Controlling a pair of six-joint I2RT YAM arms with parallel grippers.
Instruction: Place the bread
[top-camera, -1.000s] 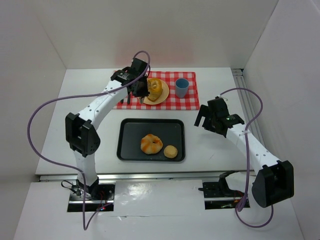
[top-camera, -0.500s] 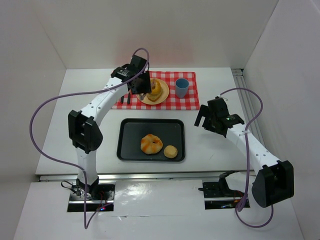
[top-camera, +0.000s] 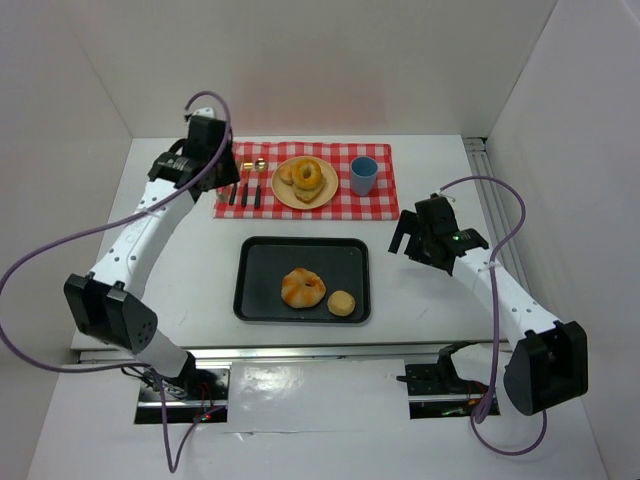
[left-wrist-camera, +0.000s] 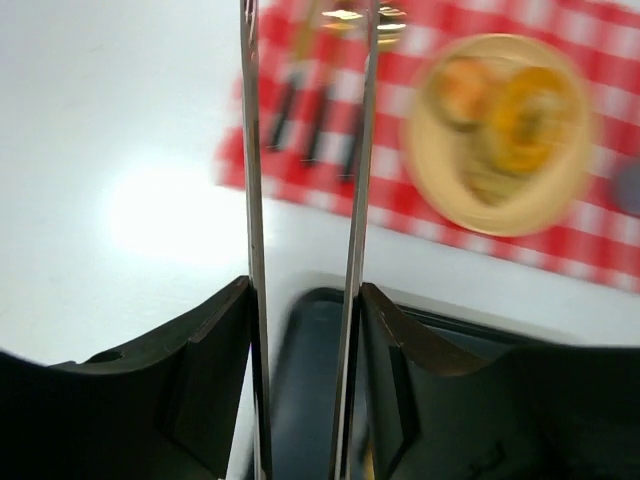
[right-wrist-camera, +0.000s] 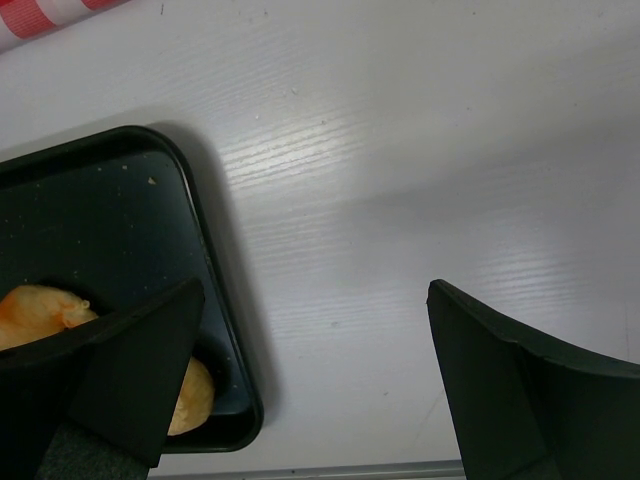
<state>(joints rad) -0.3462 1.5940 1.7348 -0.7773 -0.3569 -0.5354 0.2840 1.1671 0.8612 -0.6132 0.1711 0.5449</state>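
A ring-shaped bread (top-camera: 308, 177) and a smaller piece (top-camera: 287, 173) lie on the tan plate (top-camera: 286, 196) on the red checked cloth (top-camera: 375, 205). They show blurred in the left wrist view (left-wrist-camera: 530, 105). A twisted bread (top-camera: 302, 287) and a small bun (top-camera: 341, 303) lie in the black tray (top-camera: 256, 262). My left gripper (top-camera: 212, 170) is open and empty, left of the plate above the cloth's left edge (left-wrist-camera: 305, 60). My right gripper (top-camera: 408, 238) is open and empty over bare table right of the tray (right-wrist-camera: 312, 300). The bun (right-wrist-camera: 190, 395) shows by its left finger.
A blue cup (top-camera: 363, 175) stands on the cloth right of the plate. Cutlery (top-camera: 245, 186) lies on the cloth's left end, under my left gripper's view (left-wrist-camera: 310, 110). White walls enclose the table on three sides.
My left gripper has let go of the bread on the plate and swung away to the left, off the plate. The right arm has not moved.
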